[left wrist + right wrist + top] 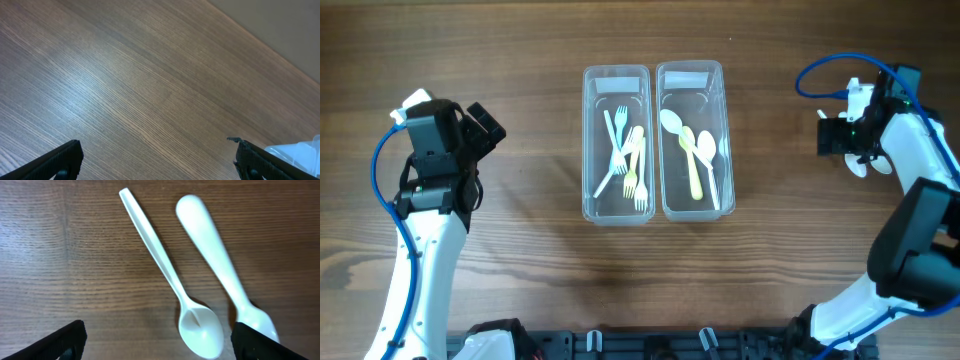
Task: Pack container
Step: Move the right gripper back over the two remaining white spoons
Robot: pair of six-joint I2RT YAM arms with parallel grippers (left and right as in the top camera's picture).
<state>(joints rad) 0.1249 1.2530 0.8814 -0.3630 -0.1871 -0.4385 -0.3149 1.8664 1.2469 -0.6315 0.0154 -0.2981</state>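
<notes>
Two clear containers stand side by side mid-table. The left container (616, 143) holds several white and yellow forks (628, 155). The right container (694, 140) holds several white and pale-yellow spoons (695, 150). In the right wrist view two white plastic spoons lie on the wood: a thin-handled one (170, 280) and a broad-handled one (220, 270), bowls toward the camera. My right gripper (157, 342) hangs open above them; the thin spoon's bowl lies between the fingers, and the right fingertip (255, 342) overlaps the broad spoon's bowl. My left gripper (157, 160) is open over bare wood, holding nothing.
In the overhead view the left gripper (485, 128) sits well left of the containers, and the right arm (885, 130) at the far right edge. A corner of a clear container (300, 150) shows behind the left gripper's right finger. Brown wooden table (520, 250).
</notes>
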